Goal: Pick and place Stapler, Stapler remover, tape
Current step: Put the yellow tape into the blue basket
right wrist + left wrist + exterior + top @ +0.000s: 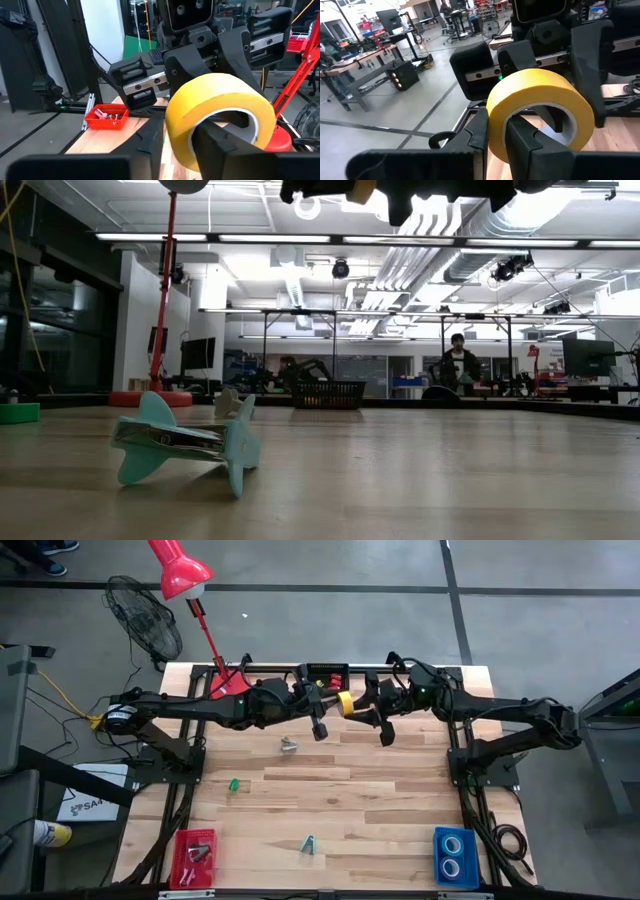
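Both grippers meet mid-air over the far-centre of the table (330, 790) on one yellow tape roll (346, 702). Left gripper (502, 135) clamped on the roll's wall, one finger inside the ring, one outside. Right gripper (180, 137) also has a finger through the ring, fingers narrow on the wall. Containers: red bin (193, 858), near-left corner, holds small metal pieces. Blue bin (455, 857), near-right, holds two blue tape rolls (455, 853). Black basket (326, 671) at far edge, contents unclear. Teal staple remover (309, 846) lies loose on the table near the front.

One yellow tape roll (345, 702), two blue rolls (455, 852), two bins (193, 858)
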`<state>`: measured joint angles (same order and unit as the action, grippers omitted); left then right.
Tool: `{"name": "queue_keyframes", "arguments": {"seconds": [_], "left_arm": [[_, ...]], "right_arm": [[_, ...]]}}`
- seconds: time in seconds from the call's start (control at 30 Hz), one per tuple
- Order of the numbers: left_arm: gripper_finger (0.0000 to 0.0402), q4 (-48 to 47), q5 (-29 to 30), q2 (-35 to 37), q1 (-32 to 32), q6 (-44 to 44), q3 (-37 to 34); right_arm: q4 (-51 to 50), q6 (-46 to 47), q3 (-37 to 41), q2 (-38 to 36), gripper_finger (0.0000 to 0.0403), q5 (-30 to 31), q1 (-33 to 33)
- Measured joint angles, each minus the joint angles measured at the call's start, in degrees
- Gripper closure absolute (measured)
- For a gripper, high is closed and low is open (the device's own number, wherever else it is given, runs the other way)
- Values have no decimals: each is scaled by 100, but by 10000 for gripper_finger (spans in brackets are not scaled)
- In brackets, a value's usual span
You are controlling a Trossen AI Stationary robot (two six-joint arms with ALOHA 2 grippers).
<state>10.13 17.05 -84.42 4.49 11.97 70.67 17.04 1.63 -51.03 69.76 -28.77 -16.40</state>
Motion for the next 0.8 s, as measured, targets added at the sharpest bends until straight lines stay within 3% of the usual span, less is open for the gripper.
{"name": "queue_keyframes", "arguments": {"seconds": [0.2, 0.4, 0.57, 0.8], "left_arm": [[363, 2, -199, 0, 0, -2, 0], [336, -7, -328, 0, 4, 5, 0], [284, -7, -329, 0, 2, 176, 0], [180, -69, -322, 0, 13, 192, 0]], "right_arm": [[2, -9, 0, 0, 370, -41, -2], [-3, 203, 0, 0, 370, -25, -7], [-16, 413, 0, 0, 370, 135, -9], [-296, 626, -2, -2, 370, 427, -89]]}}
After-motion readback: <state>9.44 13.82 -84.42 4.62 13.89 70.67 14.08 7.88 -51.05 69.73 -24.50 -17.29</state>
